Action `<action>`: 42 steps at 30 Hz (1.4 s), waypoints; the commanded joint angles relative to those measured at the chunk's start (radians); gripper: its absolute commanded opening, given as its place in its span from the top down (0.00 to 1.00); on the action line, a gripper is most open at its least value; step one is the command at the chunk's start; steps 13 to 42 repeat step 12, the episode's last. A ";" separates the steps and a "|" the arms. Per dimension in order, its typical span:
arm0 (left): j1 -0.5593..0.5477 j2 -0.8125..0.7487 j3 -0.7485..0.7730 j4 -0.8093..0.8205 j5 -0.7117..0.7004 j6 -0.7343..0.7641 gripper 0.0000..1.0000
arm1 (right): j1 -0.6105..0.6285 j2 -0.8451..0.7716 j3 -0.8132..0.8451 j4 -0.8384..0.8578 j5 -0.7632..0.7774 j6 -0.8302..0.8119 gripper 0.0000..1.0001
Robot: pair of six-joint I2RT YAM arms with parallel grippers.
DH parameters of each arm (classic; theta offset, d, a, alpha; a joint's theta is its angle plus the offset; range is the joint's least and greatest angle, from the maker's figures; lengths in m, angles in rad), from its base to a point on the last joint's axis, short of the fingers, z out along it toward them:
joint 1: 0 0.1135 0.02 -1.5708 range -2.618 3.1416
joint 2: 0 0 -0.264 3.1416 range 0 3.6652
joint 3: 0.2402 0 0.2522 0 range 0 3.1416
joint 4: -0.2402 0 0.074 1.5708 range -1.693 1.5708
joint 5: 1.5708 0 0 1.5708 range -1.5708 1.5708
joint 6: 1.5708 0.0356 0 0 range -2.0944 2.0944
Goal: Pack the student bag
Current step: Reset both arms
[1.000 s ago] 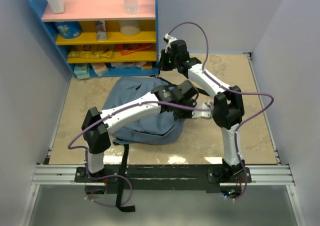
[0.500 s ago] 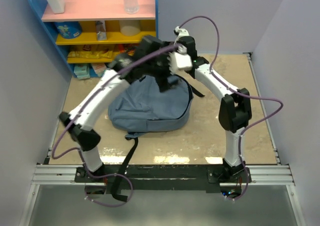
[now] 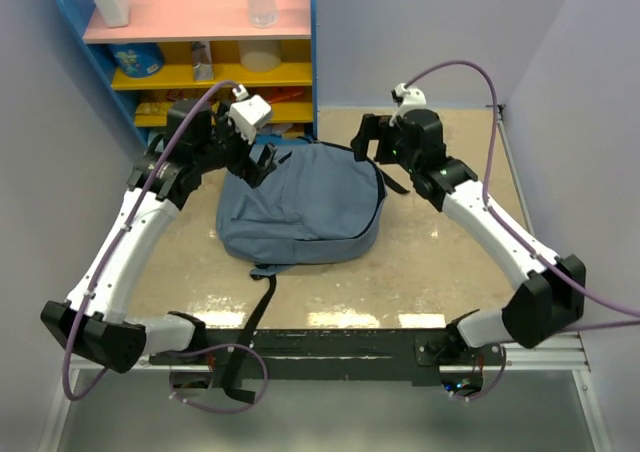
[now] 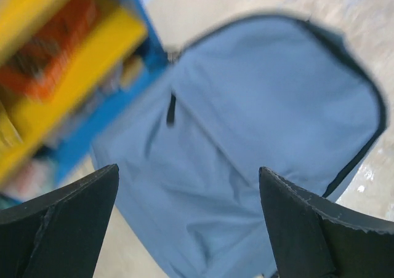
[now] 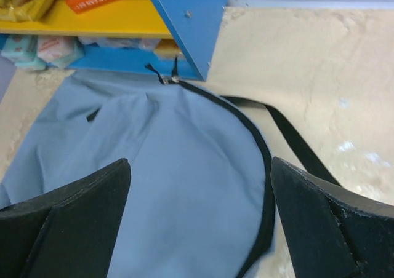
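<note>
Jaws spread and empty on left gripper [image 3: 262,158] and right gripper [image 3: 366,144], flanking the far edge of the backpack [image 3: 300,204] lying flat on the surface [image 3: 440,262] by the shelf [image 3: 200,76], zipper pulls [image 5: 166,76] midway between them

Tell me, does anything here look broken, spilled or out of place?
Nothing spilled or broken. The only untidy bit: the student bag lies flat with one black strap trailing off the near edge of the table.

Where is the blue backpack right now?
In the top view the student bag lies flat on the table, slightly left of centre, its far end at the foot of the blue shelf unit.
</note>
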 commanded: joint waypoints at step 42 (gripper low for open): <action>0.225 -0.128 -0.417 0.268 -0.120 -0.207 0.00 | 0.000 -0.283 -0.238 -0.096 0.078 0.050 0.01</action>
